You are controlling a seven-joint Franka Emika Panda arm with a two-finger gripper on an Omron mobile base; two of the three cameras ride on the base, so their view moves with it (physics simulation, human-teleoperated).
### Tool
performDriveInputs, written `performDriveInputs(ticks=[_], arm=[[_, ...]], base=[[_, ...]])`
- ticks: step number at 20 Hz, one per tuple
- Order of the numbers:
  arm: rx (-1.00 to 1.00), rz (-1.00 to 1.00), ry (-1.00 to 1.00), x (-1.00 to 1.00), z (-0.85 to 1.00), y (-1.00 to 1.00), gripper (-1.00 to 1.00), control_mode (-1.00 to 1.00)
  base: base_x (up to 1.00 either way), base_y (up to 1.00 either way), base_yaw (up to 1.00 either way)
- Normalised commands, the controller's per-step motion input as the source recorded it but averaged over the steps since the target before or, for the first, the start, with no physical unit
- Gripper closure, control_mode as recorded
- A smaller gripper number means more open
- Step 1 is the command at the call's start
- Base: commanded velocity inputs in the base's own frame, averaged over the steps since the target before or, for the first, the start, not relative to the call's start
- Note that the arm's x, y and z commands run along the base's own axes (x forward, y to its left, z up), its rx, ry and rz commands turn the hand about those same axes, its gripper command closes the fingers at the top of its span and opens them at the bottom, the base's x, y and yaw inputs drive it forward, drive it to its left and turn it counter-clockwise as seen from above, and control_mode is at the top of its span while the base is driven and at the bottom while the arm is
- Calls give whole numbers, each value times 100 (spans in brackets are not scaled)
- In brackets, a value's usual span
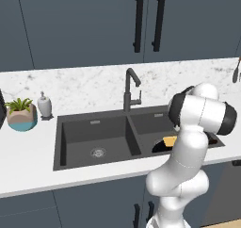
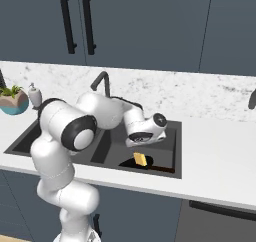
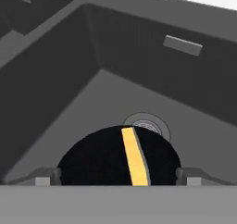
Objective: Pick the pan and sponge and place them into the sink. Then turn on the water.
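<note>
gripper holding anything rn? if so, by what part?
Nothing held. The gripper is open, its fingertips wide apart above the pan, where the sponge lies, in the sink.

Dark slate-blue upper cabinets (image 1: 84, 24) across the back, flat doors, two long black vertical handles (image 1: 138, 22) side by side. White marble backsplash (image 1: 84, 83) with grey veining below. White countertop (image 1: 28, 161) running the full width. Matching dark base cabinets (image 1: 70, 208) underneath, black handles partly visible at the bottom. Teal plant pot (image 1: 21, 119) with green leaves on the counter at left, small white soap dispenser (image 1: 44, 105) just beside it. Dark appliance front (image 2: 220, 221) with a horizontal black handle under the counter at right. Even, flat lighting, soft shadows.
</note>
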Motion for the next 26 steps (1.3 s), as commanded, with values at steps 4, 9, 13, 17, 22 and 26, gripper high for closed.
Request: performDriveInputs(ticks=[4,9,13,17,22,26], arm=[[14,-4,0,0,79,36,-100,-100],[5,-3,2,8,40,54,-100,-100],[0,0,3,10,0,10,-100,-100],[1,0,0,0,0,0,-100,-100],[11,-7,0,4,4,7,-100,-100],[12,-13,2,10,15,18,-100,-100]], base=[[0,0,0],[0,0,0],[0,0,0],[0,0,0],[0,0,0],[0,0,0]])
